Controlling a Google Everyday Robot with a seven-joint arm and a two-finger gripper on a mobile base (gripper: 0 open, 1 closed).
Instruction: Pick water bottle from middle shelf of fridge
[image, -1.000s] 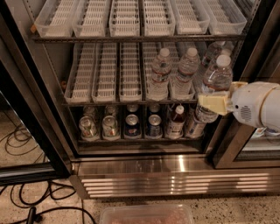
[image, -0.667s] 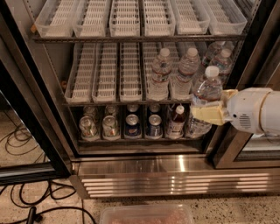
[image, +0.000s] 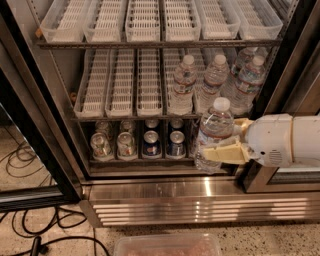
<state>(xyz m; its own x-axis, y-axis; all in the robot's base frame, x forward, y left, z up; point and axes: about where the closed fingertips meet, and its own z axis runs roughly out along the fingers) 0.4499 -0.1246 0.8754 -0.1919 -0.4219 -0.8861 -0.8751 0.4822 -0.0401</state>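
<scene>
The fridge (image: 30, 100) stands open with its black door frame at both sides. My gripper (image: 226, 140), white with cream fingers (image: 225, 153), is shut on a clear ribbed water bottle (image: 215, 131) with a white cap. It holds the bottle upright in front of the fridge, below and forward of the middle shelf (image: 135, 116). Four more water bottles (image: 184, 85) stand in the right lane trays of that shelf. The left lane trays hold nothing.
Soda cans (image: 126, 145) stand on the low shelf. The top shelf (image: 150, 44) carries slotted trays. A ribbed steel base (image: 190, 200) runs below. Black cables (image: 30, 235) lie on the floor at left. A clear bin (image: 167, 246) sits at the bottom edge.
My gripper has drawn the water bottle out of the right end of the middle shelf, moving it left, down and away from the fridge.
</scene>
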